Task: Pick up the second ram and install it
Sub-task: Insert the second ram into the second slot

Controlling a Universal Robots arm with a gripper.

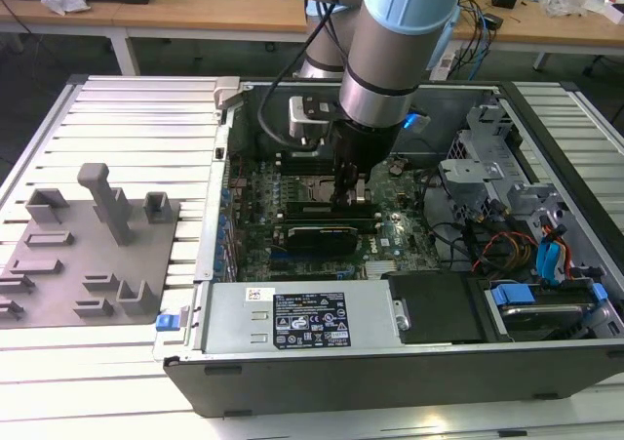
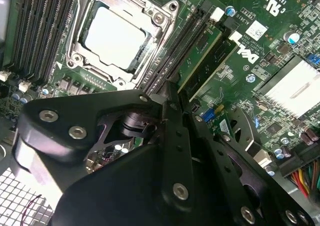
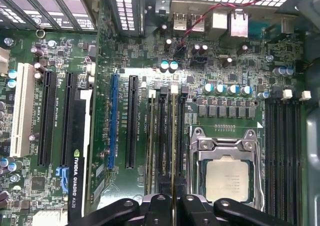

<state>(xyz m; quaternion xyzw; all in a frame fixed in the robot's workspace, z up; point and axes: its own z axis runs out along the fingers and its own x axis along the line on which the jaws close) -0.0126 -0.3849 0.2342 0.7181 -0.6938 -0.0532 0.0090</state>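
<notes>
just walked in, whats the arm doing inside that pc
The robot arm is reaching down into the open computer case, its gripper set over the memory slots beside the CPU socket. In the first wrist view, a thin RAM stick stands edge-on in those slots, running up from between the fingertips. One green stick already lies in a slot nearby. The graphics card sits alongside.

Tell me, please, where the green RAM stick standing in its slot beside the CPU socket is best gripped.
Probably the long top edge of the RAM stick, near mid-length, pinching its two flat faces and coming straight down from above. It stands on edge with the memory slots close alongside, so the sides offer little access.
</notes>
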